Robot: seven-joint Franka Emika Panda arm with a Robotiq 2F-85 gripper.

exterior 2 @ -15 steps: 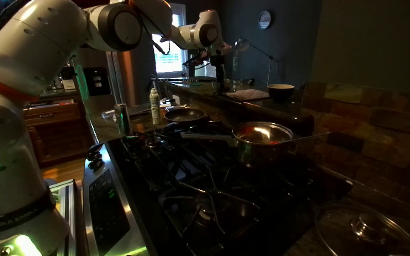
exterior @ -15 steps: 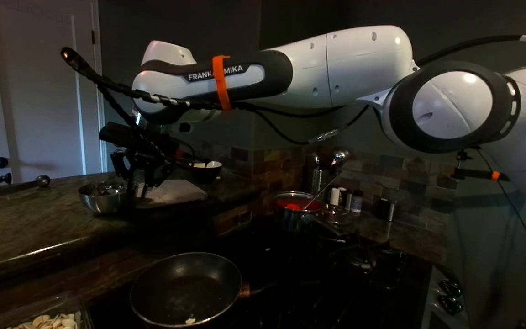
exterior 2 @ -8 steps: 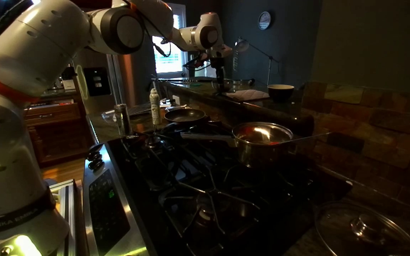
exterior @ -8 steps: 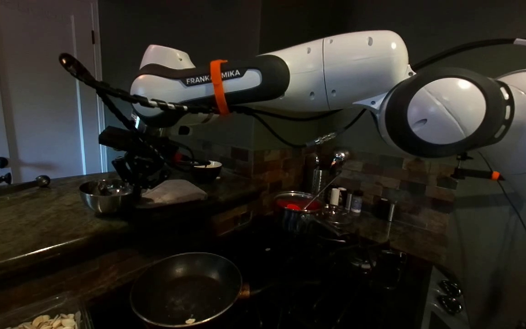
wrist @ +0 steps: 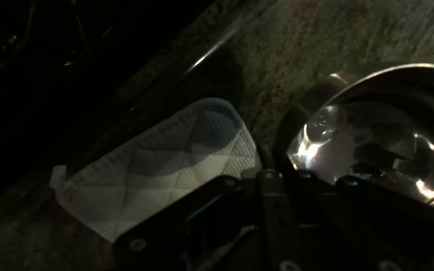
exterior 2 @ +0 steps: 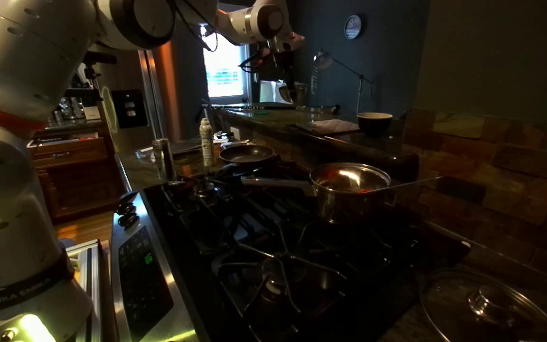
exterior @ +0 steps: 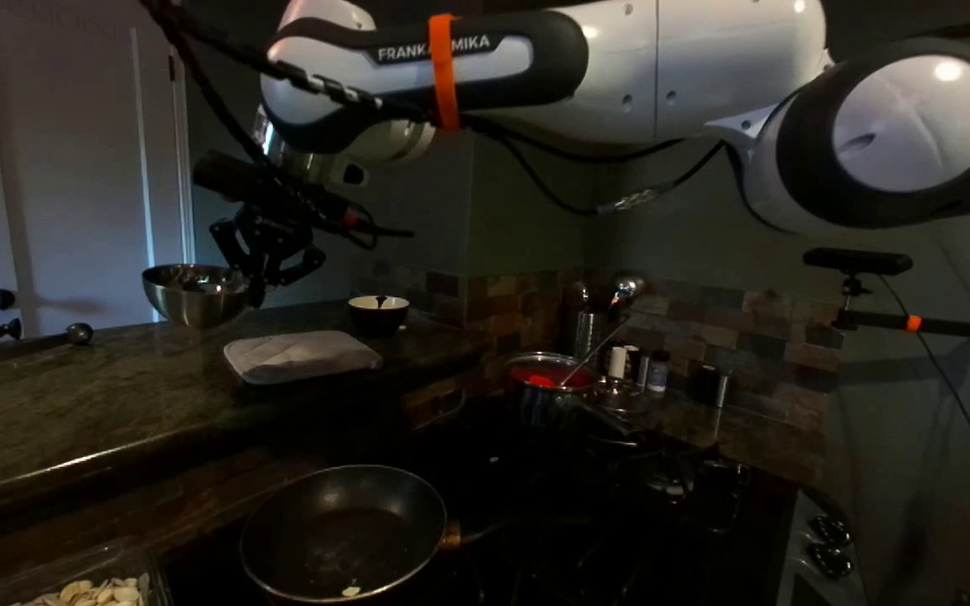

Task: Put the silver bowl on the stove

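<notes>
The silver bowl (exterior: 192, 301) hangs in the air above the greenish stone countertop, close to upright. My gripper (exterior: 256, 293) is shut on its rim, on the side toward the pot holder. In an exterior view, the bowl (exterior 2: 287, 94) is small and dim beside the gripper (exterior 2: 294, 97). In the wrist view, the bowl (wrist: 367, 139) shows at the right of the gripper (wrist: 273, 162), with its shiny inside facing up. The stove (exterior: 535, 488) is the dark black cooktop below the raised counter; its grates also show in an exterior view (exterior 2: 283, 254).
The raised countertop (exterior: 55, 404) holds a pot holder (exterior: 304, 358) and a dark bowl with a white inside (exterior: 379, 316). A frying pan (exterior: 342, 539) and a steel pot with a red inside (exterior 2: 349, 199) stand at the stove. A glass lid (exterior 2: 487, 304) and a spray bottle (exterior 2: 207, 145) stand nearby.
The gripper has closed on the bowl's rim. The arm has risen, and the bowl has come up off the countertop with it. The pot holder is now fully uncovered.
</notes>
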